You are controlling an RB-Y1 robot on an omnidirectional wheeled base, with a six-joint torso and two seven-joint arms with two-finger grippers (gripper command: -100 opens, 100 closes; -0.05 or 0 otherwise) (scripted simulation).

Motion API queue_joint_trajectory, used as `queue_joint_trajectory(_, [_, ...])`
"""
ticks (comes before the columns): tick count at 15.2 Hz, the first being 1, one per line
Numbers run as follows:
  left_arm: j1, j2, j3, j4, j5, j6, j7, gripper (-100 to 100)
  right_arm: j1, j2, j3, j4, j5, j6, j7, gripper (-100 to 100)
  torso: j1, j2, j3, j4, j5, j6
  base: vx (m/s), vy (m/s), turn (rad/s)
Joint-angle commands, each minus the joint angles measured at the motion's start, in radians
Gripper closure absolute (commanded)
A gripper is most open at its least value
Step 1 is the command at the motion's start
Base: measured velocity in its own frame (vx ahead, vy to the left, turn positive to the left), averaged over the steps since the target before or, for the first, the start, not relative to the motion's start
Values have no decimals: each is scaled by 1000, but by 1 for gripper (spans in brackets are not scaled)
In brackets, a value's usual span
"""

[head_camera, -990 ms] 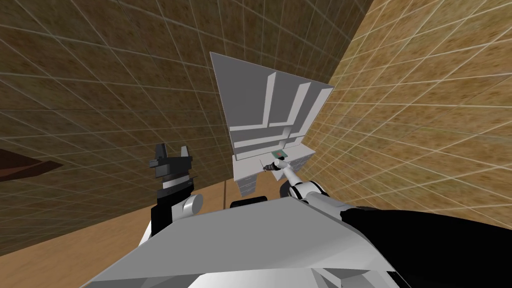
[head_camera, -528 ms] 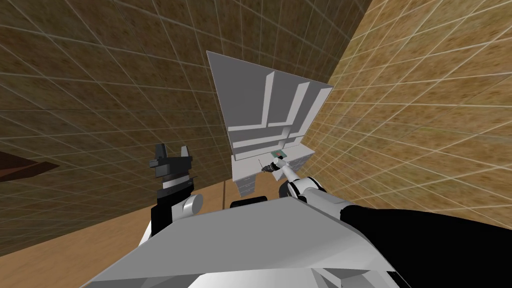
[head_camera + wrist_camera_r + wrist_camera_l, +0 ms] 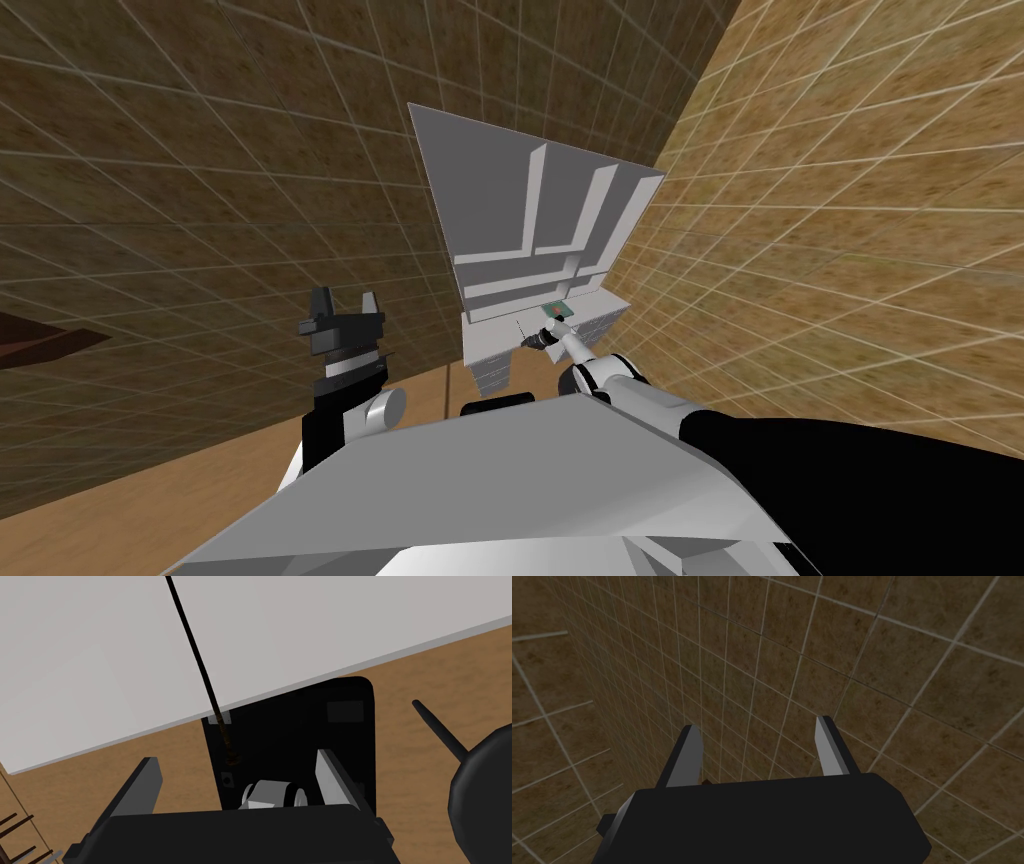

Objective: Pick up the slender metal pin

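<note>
Right gripper [image 3: 236, 756]: reached out over the front of the desk top; fingers [image 3: 146, 786] spread wide, clamping nothing.
Pin [image 3: 200, 666]: a thin dark rod. Its brownish near end lies in the gap between the right fingers, about midway, and touches neither.
Pin, long axis: runs lengthwise away from the gripper body, slightly slanted, across the white surface and out past the picture's edge.
Pin, head view [image 3: 519, 327]: a fine dark line just beside the right gripper [image 3: 535, 340], above the desk's front edge.
Desk [image 3: 480, 190]: a white unit with shelves and upright dividers, set in the corner of two tiled walls [image 3: 200, 200], with small drawers [image 3: 495, 372] below its top.
Desk top, wrist view [image 3: 325, 616]: a plain white plane behind most of the pin. Its edge crosses behind the pin close to the fingers.
Green item [image 3: 557, 312]: small and flat, on the desk top just beside the right gripper.
Black slab [image 3: 310, 726]: round-cornered, behind the pin's near end, on the wooden floor [image 3: 425, 676].
Dark round body [image 3: 482, 791]: at the far side of one finger, with a thin spike, clear of the pin.
Left gripper [image 3: 345, 297]: raised to the robot's left, well apart from the desk; its fingers [image 3: 687, 756] spread, with nothing between them.
</note>
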Motion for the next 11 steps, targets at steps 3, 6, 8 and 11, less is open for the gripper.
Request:
queue_joint_trajectory(3, [0,0,0,0,0,0,0,0,1,1,-1,3,0,-5,5,100,-1,2,1,0,0,0,25,10,-2])
queue_joint_trajectory(6, [0,0,0,0,0,0,0,0,0,1,-1,3,0,-6,5,100,-1,4,2,1,0,0,0,0,0])
queue_joint_trajectory(8, [0,0,0,0,0,0,0,0,-21,-20,8,-16,-10,31,-22,100,-2,6,3,1,0,0,-63,-21,20])
queue_joint_trajectory(11, [0,0,0,0,0,0,0,0,-30,-20,7,-3,-11,24,-15,100,-4,9,5,2,0,1,-51,-22,4])
